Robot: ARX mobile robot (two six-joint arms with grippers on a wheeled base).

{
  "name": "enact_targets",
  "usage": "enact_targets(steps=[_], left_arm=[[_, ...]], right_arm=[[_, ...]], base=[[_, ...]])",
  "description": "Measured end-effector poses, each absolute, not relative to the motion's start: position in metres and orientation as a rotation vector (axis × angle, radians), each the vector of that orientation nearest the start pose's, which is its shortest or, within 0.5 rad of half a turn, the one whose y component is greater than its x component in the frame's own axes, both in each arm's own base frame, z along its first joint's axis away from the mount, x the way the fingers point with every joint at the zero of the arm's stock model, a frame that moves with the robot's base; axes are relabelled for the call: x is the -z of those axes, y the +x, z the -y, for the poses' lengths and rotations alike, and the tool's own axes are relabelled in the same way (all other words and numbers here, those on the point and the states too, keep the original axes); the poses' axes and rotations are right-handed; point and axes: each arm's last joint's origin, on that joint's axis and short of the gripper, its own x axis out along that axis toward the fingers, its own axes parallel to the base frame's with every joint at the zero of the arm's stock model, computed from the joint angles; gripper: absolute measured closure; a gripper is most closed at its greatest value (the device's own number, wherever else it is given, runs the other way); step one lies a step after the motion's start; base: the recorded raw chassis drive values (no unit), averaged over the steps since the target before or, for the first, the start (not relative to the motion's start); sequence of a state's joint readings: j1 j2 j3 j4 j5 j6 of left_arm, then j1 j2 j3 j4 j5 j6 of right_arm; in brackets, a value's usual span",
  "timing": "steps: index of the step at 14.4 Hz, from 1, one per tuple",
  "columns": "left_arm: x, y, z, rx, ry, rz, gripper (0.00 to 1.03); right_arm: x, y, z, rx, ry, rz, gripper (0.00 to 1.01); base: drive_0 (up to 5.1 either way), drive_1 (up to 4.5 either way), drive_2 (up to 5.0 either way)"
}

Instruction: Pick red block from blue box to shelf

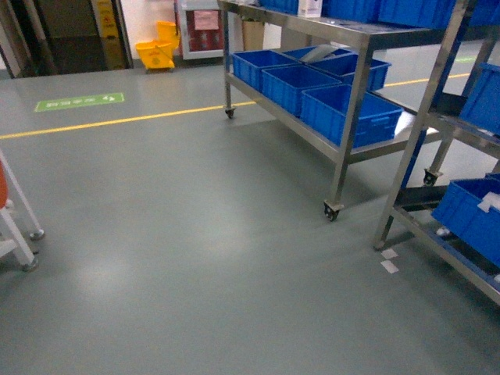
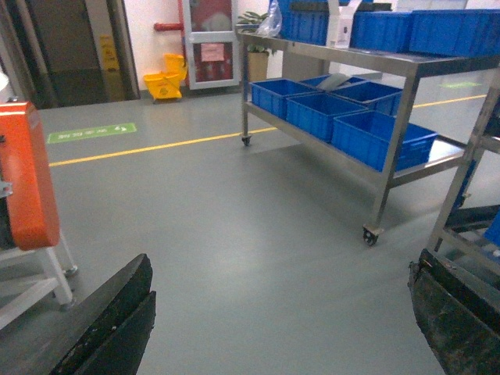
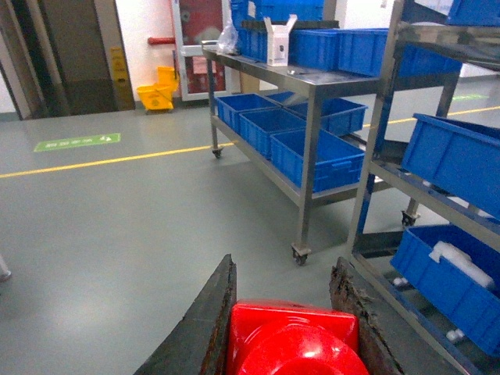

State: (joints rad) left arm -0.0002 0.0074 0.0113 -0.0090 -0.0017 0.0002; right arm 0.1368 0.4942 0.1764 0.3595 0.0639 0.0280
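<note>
Grey glossy floor (image 1: 195, 258) fills the frames. Right gripper (image 3: 285, 328), bottom centre of its wrist view, clamps the red block (image 3: 293, 344), smooth plastic with a round stud, between worn dark fingers (image 3: 199, 328). Left gripper (image 2: 281, 320) spread wide, nothing held. Shelf (image 3: 375, 148), shiny steel posts, stands right, loaded with dark blue crates (image 3: 312, 156).
</note>
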Motion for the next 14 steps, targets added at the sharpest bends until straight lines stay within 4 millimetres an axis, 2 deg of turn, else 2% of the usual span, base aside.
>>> enact_targets(steps=[14], left_arm=[[-0.1665, 0.0975, 0.0, -0.001, 0.0, 0.001, 0.05]], right_arm=[[-0.2134, 0.1345, -0.0166, -0.073, 0.032, 0.042, 0.73]], base=[[-1.7, -1.66, -1.7]])
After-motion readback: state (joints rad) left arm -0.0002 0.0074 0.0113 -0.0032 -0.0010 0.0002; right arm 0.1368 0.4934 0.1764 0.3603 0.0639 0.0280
